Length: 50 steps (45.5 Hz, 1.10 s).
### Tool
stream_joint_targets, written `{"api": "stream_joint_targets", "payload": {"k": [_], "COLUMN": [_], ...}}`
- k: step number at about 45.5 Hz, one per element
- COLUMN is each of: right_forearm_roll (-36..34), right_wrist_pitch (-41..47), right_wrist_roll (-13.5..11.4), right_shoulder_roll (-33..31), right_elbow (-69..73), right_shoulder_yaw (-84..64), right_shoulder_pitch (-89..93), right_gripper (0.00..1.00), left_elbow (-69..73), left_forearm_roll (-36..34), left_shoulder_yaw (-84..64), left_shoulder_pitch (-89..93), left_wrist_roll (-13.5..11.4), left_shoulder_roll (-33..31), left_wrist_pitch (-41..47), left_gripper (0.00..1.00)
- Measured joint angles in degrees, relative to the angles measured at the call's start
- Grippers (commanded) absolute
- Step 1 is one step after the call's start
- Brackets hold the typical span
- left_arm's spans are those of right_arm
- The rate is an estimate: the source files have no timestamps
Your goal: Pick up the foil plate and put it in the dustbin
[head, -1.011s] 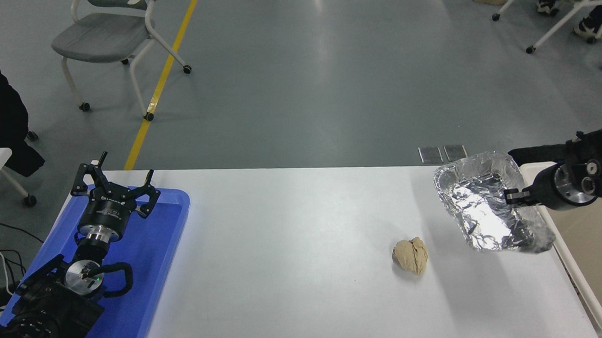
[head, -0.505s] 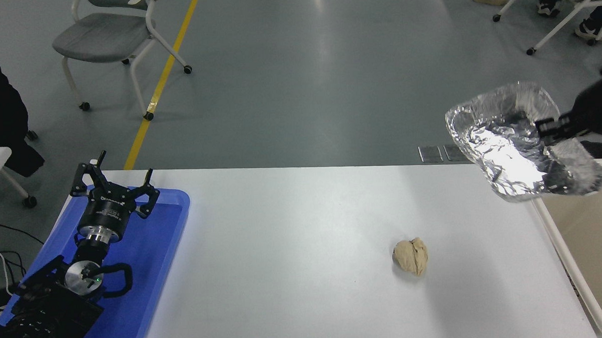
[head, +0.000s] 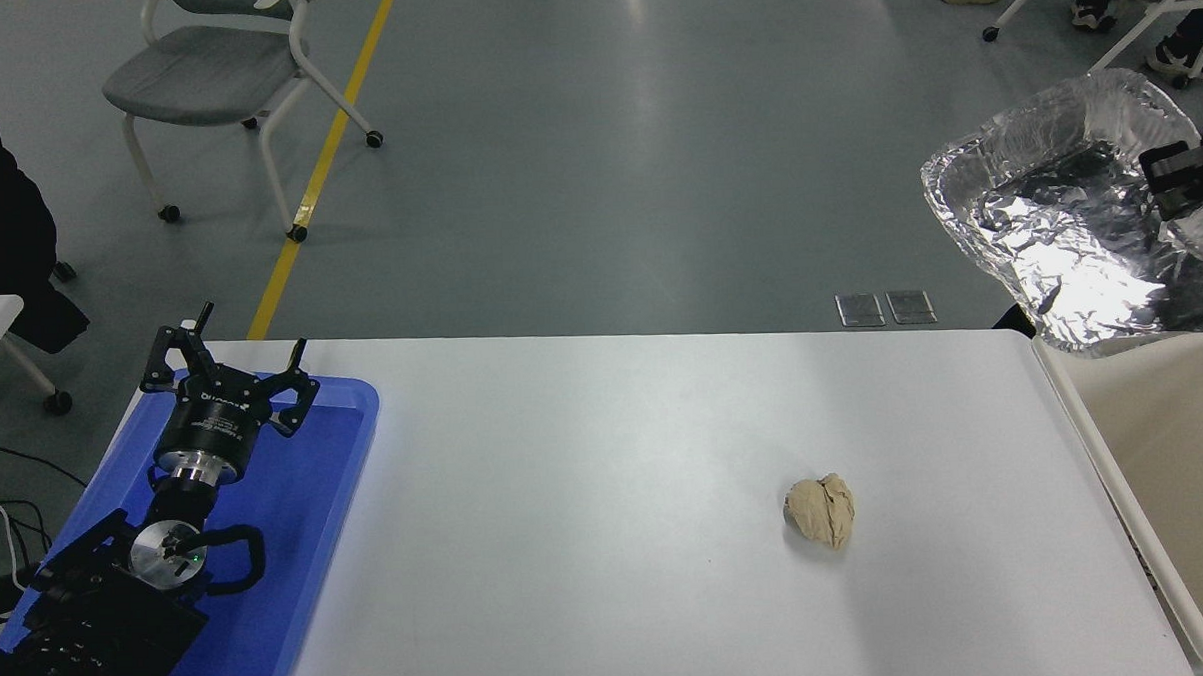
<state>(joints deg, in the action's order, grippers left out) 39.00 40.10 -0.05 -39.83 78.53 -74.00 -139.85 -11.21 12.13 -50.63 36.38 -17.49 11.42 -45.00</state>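
The crinkled silver foil plate (head: 1068,222) hangs high in the air at the right, above the far end of the cream dustbin (head: 1165,438). My right gripper (head: 1171,173) is shut on the plate's right rim, and only its black fingertips show at the picture's edge. The dustbin stands against the table's right side, partly cut off by the frame. My left gripper (head: 227,366) is parked open over the blue tray at the lower left.
A crumpled tan paper ball (head: 821,510) lies on the white table (head: 587,499), right of centre. The blue tray (head: 299,549) sits at the table's left end. Chairs (head: 222,71) stand on the grey floor beyond the table.
My right gripper has lifted the foil plate up and to the right, from just above the table's right edge to high over the dustbin. The left arm has not moved.
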Motion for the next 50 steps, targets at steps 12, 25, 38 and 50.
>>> {"api": "stream_joint_targets", "payload": {"k": [12,25,38,50], "right_forearm_roll": [15.03,23.99,20.78,14.82], "right_wrist_pitch": [-4.37,-17.71,-25.49,-30.79], "right_wrist_roll": [0.52,4.66,7.27,7.37], "right_shoulder_roll": [-12.62,-18.53,-9.13,0.79], "right_elbow": [-6.6,-27.35,-51.77,-63.27], "right_shoulder_yaw": [4.69,23.32,46.36,53.8], "right_shoulder_pitch": [10.49,45.16,79.97,94.08], "right_gripper": [0.0,0.0,0.0,0.0], "left_elbow": [-0.03,0.01,0.04,0.04], "left_forearm_roll": [-0.01,0.0,0.0,0.0], "left_shoulder_yaw": [0.02,0.01,0.01,0.01], "left_shoulder_pitch": [0.0,0.01,0.08,0.06], "left_wrist_roll": [0.0,0.0,0.0,0.0], "left_shoulder_roll": [-0.01,0.01,0.02,0.01], "left_wrist_pitch": [0.0,0.0,0.0,0.0], "left_gripper": [1.0,1.0,1.0,1.0]}}
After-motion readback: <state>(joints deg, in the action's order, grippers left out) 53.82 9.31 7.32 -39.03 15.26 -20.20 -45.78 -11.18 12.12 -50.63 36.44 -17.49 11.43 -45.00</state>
